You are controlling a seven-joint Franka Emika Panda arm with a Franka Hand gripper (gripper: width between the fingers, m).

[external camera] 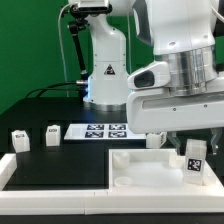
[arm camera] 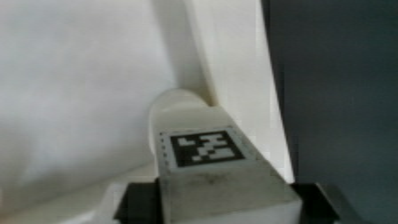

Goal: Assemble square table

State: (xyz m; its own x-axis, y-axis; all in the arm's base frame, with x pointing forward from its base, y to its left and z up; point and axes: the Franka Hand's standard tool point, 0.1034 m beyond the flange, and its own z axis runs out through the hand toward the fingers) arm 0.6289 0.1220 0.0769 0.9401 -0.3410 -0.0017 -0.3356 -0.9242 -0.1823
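white arm with rounded shells, a black warning triangle, black cables, ribbed silver wrist flange, and a gripper with black fingers.

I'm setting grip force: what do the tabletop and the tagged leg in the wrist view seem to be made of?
Tabletop: looks like rigid white plastic, matte, with moulded raised edges. Tagged leg: probably the same smooth white plastic, with a rounded end and soft, dull shading. Its black-and-white tag looks like a flat printed sticker, though blur leaves that open.
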